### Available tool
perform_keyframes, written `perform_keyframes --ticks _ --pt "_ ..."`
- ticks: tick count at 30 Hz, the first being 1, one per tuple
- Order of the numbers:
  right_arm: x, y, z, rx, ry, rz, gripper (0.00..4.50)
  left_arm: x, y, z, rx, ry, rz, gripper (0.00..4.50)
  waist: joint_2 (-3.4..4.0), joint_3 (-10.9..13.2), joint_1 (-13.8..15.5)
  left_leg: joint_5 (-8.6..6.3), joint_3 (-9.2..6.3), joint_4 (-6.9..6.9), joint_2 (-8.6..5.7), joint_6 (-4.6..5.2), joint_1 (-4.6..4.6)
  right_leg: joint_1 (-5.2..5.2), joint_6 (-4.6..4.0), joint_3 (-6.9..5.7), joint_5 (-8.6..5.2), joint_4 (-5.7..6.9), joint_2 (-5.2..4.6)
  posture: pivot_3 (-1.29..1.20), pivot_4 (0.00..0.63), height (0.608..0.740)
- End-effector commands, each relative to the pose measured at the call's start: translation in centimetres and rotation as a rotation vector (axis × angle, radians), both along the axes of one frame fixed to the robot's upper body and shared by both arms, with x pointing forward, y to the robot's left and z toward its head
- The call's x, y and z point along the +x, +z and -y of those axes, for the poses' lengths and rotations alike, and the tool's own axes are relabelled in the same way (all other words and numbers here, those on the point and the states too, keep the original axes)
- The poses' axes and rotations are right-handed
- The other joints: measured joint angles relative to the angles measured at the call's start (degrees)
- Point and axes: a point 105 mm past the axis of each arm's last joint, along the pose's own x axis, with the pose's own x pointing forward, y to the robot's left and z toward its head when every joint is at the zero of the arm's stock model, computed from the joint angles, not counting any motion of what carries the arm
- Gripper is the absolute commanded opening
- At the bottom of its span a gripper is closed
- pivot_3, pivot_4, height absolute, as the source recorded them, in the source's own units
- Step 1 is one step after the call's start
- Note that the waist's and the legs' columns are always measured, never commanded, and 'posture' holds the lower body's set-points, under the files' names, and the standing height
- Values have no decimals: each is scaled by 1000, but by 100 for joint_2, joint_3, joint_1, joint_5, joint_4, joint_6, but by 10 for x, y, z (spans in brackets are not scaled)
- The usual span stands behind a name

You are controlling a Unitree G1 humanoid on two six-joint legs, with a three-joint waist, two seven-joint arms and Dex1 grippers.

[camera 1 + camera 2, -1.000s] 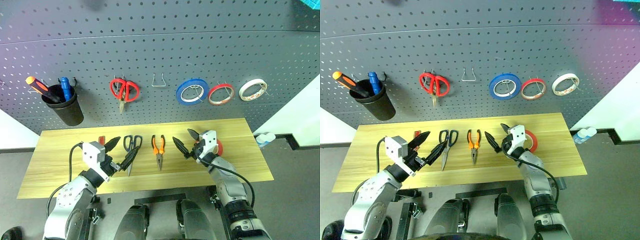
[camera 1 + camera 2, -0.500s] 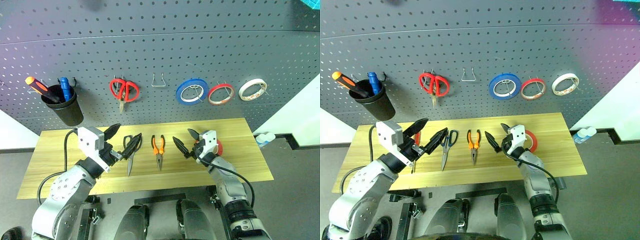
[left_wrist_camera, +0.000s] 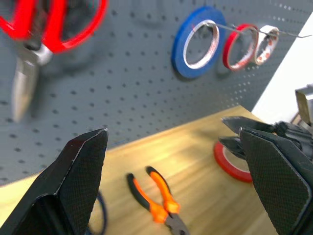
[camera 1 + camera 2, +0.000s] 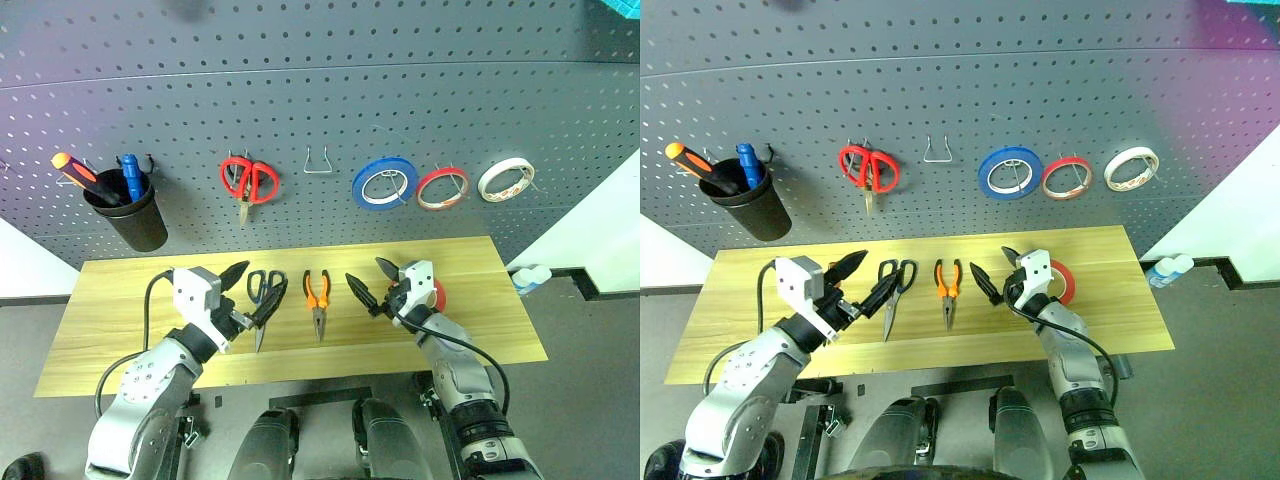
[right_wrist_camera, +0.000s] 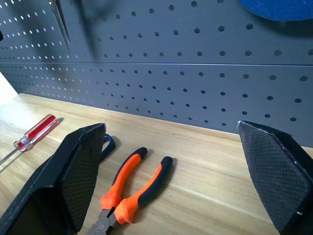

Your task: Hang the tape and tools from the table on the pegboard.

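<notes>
Left gripper [image 4: 250,290]: hovering over the table with black fingers spread wide and nothing between them, high up, near the dark-handled scissors [image 4: 263,290] only as the head cameras see it; perhaps to go to those handles next.
Right gripper [image 4: 367,280]: poised level with fingers spread and empty, between the pliers and the tape; close enough to take either.
Tape [image 4: 1064,282]: lying flat on the table, partly hidden behind the right gripper's body, touching no finger; not yet hung.
Pliers [image 4: 317,297]: flat on the wood, orange-and-black handles toward the pegboard, jaws toward the robot; apart from both grippers.
Screwdriver [image 5: 35,133]: slim, red-handled, resting on the table beyond the scissors and well apart from the right gripper.
Table [image 4: 110,315]: bearing all four task items in a loose row, handy for both arms.
Pegboard [image 4: 400,90]: already carrying red scissors [image 4: 247,181], a blue roll [image 4: 384,183], a red-rimmed ring [image 4: 442,187], a pale ring [image 4: 505,179] and a black cup [image 4: 133,216] with two screwdrivers.
Empty hook [image 4: 318,160]: bare wire between red scissors and blue roll; a likely home for a tool.
Progress: nothing grasped; judged to be at the very start.
</notes>
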Motion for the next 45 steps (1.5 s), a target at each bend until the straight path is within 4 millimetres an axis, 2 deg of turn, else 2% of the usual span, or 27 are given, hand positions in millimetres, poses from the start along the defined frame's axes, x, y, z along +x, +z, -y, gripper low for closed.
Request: perform_keyframes --ticks 1,11,24,27,33,40,45 --pt "-1 8 7 -4 -10 44 4500 -3 2 -5 -6 -5 26 4470 0 0 0 0 0 0 0 0 0 0 0 0 0 0 0 25 174 738" --pt "-1 3 29 -39 -53 28 4500 1 -10 -5 -9 -13 26 4470 -1 0 3 0 1 0 -1 0 0 0 0 -1 0 0 0 25 169 738" --pt "-2 -11 74 -112 -133 -5 4500 -2 6 -11 -4 0 46 4470 -1 -1 4 0 1 1 0 0 1 0 -1 1 1 2 0 35 179 738" --pt "0 -11 74 -118 -134 2 4500 3 -12 -16 -1 7 24 4470 -1 -1 -3 1 2 1 0 0 2 2 -1 1 1 2 0 36 180 738" --pt "0 -12 69 -113 -117 4 4500 4 -32 -4 -2 8 19 4470 -1 -1 4 1 6 2 0 0 4 2 -1 0 1 5 1 36 182 738" --pt "1 -10 68 -106 -117 9 4500 -4 -44 -7 -6 11 21 4470 -1 -1 2 0 5 2 0 1 3 2 -1 1 1 4 -2 35 184 738" --pt "3 -8 62 -98 -106 17 4500 -2 -38 -11 -4 6 34 4470 -1 -1 4 1 4 2 0 1 4 2 -1 3 1 6 -1 34 182 738"
